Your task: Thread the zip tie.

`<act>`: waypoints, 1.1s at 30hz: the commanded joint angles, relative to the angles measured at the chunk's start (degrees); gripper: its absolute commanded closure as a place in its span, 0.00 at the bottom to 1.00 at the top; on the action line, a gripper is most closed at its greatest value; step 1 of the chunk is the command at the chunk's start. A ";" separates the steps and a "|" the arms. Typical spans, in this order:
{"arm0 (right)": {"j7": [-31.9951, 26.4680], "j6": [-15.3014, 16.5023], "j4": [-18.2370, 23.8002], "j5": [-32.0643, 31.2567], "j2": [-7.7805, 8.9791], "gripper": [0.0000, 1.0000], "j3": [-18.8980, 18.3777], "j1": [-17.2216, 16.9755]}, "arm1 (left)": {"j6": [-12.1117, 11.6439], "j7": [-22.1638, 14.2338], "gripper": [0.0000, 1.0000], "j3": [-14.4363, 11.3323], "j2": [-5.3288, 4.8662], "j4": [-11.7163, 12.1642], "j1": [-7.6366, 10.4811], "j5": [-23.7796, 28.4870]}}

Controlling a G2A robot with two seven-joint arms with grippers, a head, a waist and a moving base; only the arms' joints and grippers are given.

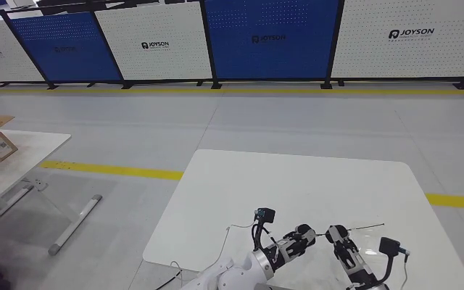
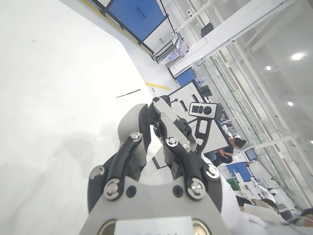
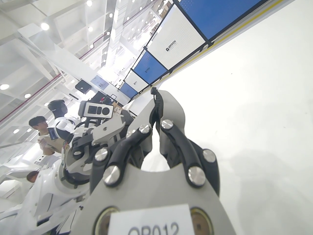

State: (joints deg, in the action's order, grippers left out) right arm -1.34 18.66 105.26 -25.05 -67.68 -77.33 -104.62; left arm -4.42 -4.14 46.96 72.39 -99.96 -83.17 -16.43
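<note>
Zip tie [image 1: 366, 228]: thin and black, it lies flat and nearly straight on the white tabletop [image 1: 290, 181], toward the near right part. Its small thickened head is at the end farther from the arms.

Zip tie and grippers: the tie lies to the right of the right gripper; another runs between the two grippers' tips. In the left wrist view there is bare tabletop between the tie and those tips.

Left gripper [image 2: 148, 116]: it is held well above the near part of the tabletop, pointing across toward the other arm. The jaws stand partly spread, and white tabletop shows through the gap between the two black linkages. One grey finger [image 2: 130, 123] with its black pad is plain to see. The other finger overlaps the right arm's gripper behind it, so I cannot make out its tip.

Right gripper [image 3: 156, 96]: it is near the left gripper, and in the top view the two sets of tips face each other with a small gap. The jaws are pressed together, black ribbed pads meeting along their length. A small dark nub shows at the very tips, the end of the other tie.

Beyond the tabletop: a grey floor [image 1: 304, 119] with a yellow line [image 1: 109, 170], and a row of blue and white panels [image 1: 272, 40] at the back. The corner of a second table [image 1: 32, 148] shows at the left.
</note>
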 commanded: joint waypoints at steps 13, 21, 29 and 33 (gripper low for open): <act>-0.57 0.23 0.39 -0.21 -0.09 1.00 -0.18 -0.18 | 0.24 -0.55 1.00 -0.69 0.22 0.26 0.67 -0.06; -1.33 0.12 0.50 1.29 -0.16 0.81 -0.38 -0.21 | 0.46 -0.24 1.00 -0.71 0.31 0.45 0.72 0.34; -0.94 0.69 0.54 0.42 -0.22 1.00 -0.29 -0.42 | 0.04 -0.11 1.00 -0.62 0.27 0.43 0.42 0.22; -0.74 0.69 0.56 0.12 -0.26 1.00 -0.26 -0.47 | -0.08 0.00 1.00 -0.49 0.24 0.40 0.23 0.29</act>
State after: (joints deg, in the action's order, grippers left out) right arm -2.11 19.36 105.82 -24.89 -67.93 -77.60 -105.09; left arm -4.48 -4.18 46.44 72.64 -99.55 -82.89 -16.19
